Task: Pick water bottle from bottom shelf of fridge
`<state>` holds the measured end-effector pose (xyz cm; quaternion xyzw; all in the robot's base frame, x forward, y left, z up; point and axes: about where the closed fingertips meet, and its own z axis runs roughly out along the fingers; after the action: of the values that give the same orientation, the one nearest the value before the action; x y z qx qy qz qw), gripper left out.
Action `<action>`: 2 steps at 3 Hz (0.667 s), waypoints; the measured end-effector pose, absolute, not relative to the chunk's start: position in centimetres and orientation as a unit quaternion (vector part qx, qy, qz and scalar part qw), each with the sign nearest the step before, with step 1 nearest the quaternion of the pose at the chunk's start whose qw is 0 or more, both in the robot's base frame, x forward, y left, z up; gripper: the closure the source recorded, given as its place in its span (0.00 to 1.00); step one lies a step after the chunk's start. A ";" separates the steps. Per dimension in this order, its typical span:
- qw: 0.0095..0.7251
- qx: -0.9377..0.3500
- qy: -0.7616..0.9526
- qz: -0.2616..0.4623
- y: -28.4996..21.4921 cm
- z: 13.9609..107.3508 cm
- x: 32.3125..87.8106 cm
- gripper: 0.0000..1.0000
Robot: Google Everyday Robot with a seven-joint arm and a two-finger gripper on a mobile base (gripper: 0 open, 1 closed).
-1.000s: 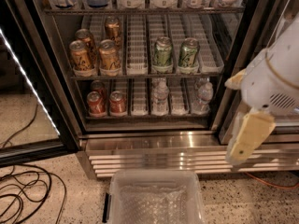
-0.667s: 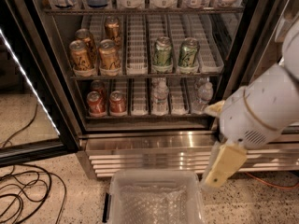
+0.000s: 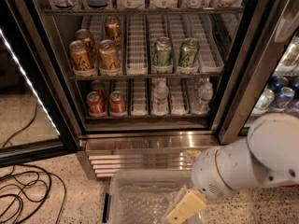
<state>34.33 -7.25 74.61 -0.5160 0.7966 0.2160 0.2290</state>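
The fridge (image 3: 149, 143) stands open in front of me. On its bottom shelf (image 3: 139, 100) two clear water bottles with white caps stand upright, one in the middle (image 3: 160, 97) and one to the right (image 3: 203, 96). Three red cans (image 3: 106, 103) stand at the shelf's left. My white arm (image 3: 252, 162) comes in from the lower right. My gripper (image 3: 186, 208) hangs low over the clear bin, well below and in front of the shelf, touching no bottle.
A clear plastic bin (image 3: 140, 195) sits on the floor in front of the steel grille. Black cables (image 3: 23, 190) lie at the left. The open glass door (image 3: 32, 92) stands at the left. Green cans (image 3: 176, 54) and gold cans (image 3: 96, 55) stand on the shelf above.
My arm has swung down and to the left, from beside the fridge's right door frame to low over the bin. The bottles and cans have not moved.
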 end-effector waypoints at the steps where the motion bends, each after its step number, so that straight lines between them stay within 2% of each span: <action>1: 0.258 -0.465 0.806 0.259 -5.2 69.7 34.9 0.00; 2: 0.301 -0.426 0.814 0.257 -4.3 67.1 36.6 0.00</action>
<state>36.56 -4.27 67.11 -0.4258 0.8136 0.2575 0.3009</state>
